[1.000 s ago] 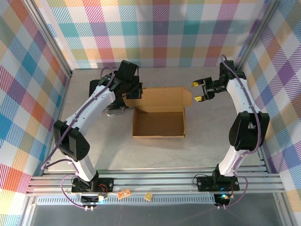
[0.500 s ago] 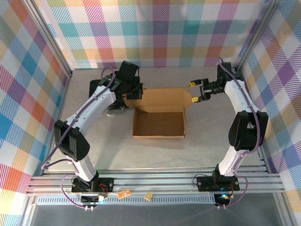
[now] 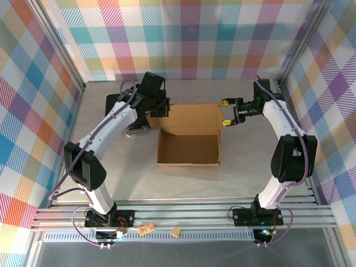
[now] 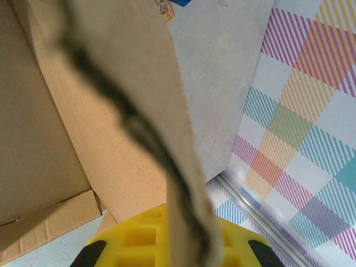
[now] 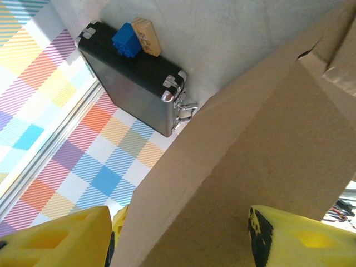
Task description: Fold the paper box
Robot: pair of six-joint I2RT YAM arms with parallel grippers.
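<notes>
Bright checked walls [image 3: 194, 39] ring a grey tabletop [image 3: 250, 161], where the paper box [image 3: 188, 146] sits between the two hands, its back flap reaching both. The left hand [image 3: 150, 113] is pinched tight on the flap's near end, while the right hand [image 3: 226, 112] stands parted, fingers spread either side of the opposite end.

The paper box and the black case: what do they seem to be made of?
The paper box looks like plain brown cardboard, matte, with creased flaps and a rough, fibrous cut edge. The black case seems hard plastic or coated metal, I cannot tell which; its silvery latch shines like metal.
</notes>
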